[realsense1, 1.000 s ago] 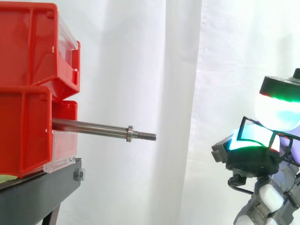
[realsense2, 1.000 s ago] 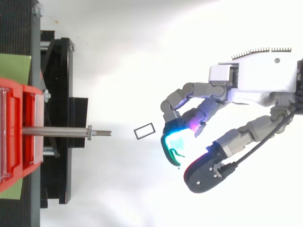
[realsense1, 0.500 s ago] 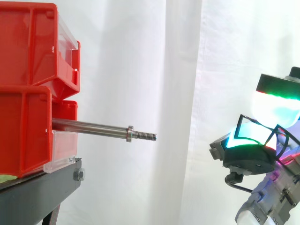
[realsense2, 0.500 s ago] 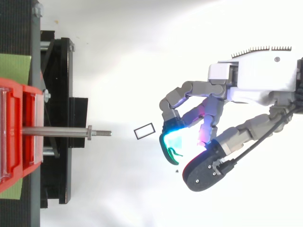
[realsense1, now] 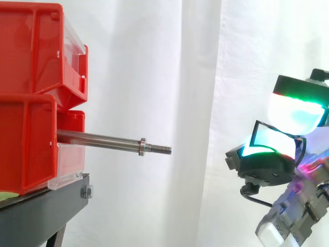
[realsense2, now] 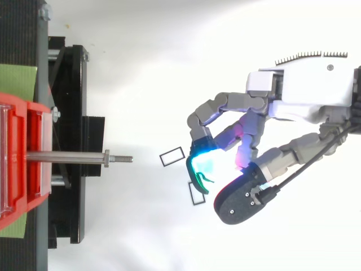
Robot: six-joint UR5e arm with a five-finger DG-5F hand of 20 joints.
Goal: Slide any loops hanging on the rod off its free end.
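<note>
From the red bins the rod juts bare to its threaded tip. The hand hangs well apart from that free end, fingers curled in with the glowing pads drawn close, and a caught loop rims the lower pad in the side view (hooked there, I judge, rather than pinched). A dropped loop now shows on the white floor just beside the fingertips, where half a second ago there was none, near the first loop, which has not moved. With nothing on the rod, the task does not look done.
</note>
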